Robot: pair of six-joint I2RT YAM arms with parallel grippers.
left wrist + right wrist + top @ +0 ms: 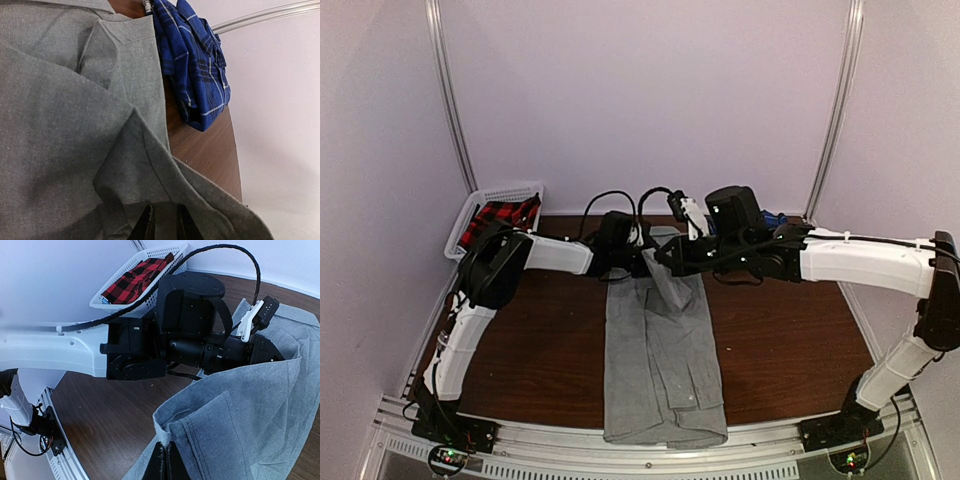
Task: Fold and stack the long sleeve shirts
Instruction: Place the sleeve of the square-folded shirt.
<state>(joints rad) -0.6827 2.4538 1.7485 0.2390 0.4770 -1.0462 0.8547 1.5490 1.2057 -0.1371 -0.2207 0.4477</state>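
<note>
On the table (790, 340), our grey shirt (660, 370) lies down the middle, its near end reaching past the near edge. The blue plaid shirt (200, 75) sits bunched at the far right. Our left gripper (165, 225) is part open at the cloth, and our right gripper (164, 462) pinches a lifted part of the grey shirt. Such a thin grip could slip and skew the fold.

Lighting even, diffuse, moderately bright.
Close-range blur on the grey shirt (60, 125) in the left wrist view; soft shadows on the table (550, 330).
</note>
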